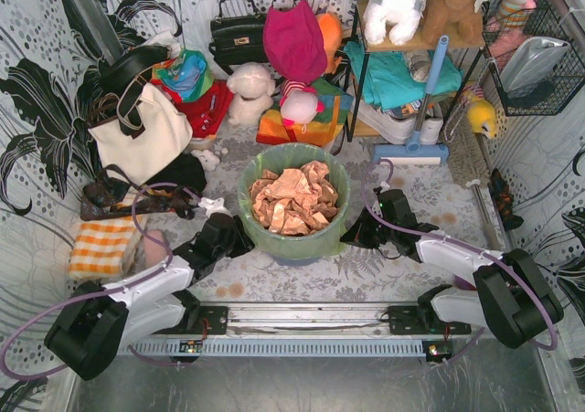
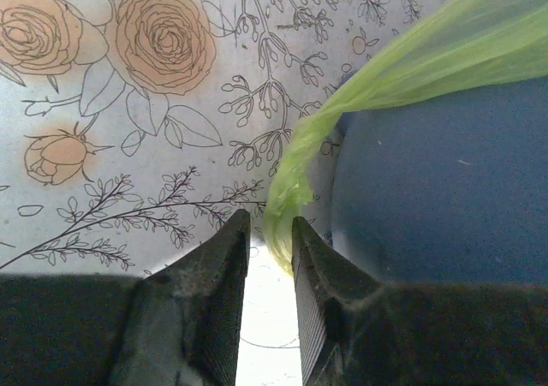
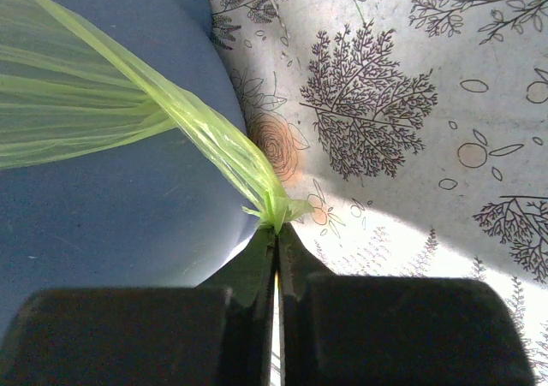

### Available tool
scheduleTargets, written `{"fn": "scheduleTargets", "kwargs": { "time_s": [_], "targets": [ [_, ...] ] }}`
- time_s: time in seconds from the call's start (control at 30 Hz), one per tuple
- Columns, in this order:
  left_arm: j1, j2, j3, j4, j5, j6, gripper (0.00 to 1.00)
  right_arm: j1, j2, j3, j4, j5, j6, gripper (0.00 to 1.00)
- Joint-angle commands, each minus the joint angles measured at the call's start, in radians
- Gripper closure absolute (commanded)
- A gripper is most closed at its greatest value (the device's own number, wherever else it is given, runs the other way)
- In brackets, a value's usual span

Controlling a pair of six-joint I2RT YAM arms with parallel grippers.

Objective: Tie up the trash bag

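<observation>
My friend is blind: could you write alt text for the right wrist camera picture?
The right gripper is shut on a twisted corner of the lime-green trash bag, stretched taut over the blue-grey bin. A tablecloth printed with trees and flowers lies beyond.

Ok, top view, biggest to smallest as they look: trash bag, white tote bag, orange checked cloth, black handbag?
1. trash bag
2. white tote bag
3. orange checked cloth and black handbag look alike; not ranked
</observation>
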Motion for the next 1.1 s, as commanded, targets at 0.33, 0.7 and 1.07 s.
{"fn": "scheduleTargets", "kwargs": {
  "time_s": [0.33, 0.7, 1.07],
  "targets": [
    [0.001, 0.078, 0.055, -0.044, -0.104, -0.024, 0.89, -0.005, -0.042, 0.018, -0.043, 0.034, -0.006, 1.0],
    [0.002, -0.063, 0.148, -0.32, -0.2, -0.07, 1.0, -0.005, -0.232, 0.009, -0.2, 0.204, 0.018, 1.0],
    [0.0, -0.299, 0.3, -0.603, -0.199, -0.062, 1.0, -0.005, -0.463, -0.004, -0.11, 0.117, 0.003, 1.0]
  ]
}}
